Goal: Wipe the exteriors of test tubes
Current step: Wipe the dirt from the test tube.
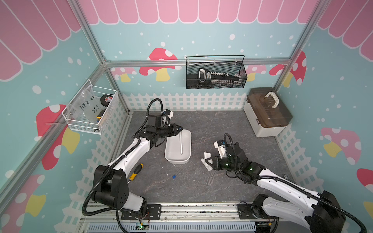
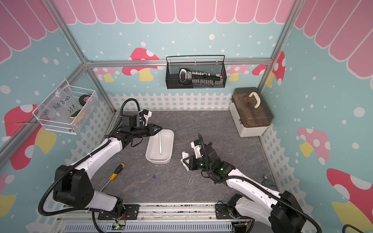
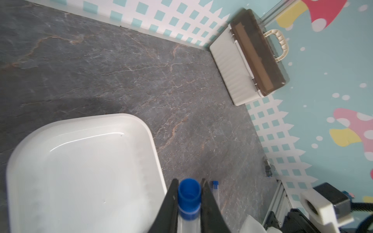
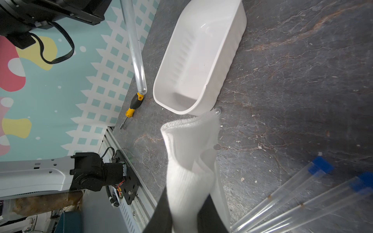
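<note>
Over the grey counter (image 1: 222,129), one tube (image 1: 181,143) hangs above the tray (image 1: 176,161), pinched at its blue cap by the left claw (image 1: 180,128). Other tubes (image 4: 286,188) lie loose beside the right claw (image 1: 205,161), which is clamped on a cloth (image 1: 206,155). A screwdriver (image 1: 137,171) lies by the left arm.

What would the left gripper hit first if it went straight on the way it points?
Probably the bare grey table beyond the white tray; farther along that line stands the brown-lidded box. Tilt is hard to judge.

Tray (image 1: 177,161) sits mid-table, screwdriver (image 1: 137,171) front-left of it, test tubes (image 1: 210,178) front-right, box (image 1: 266,113) back-right
</note>
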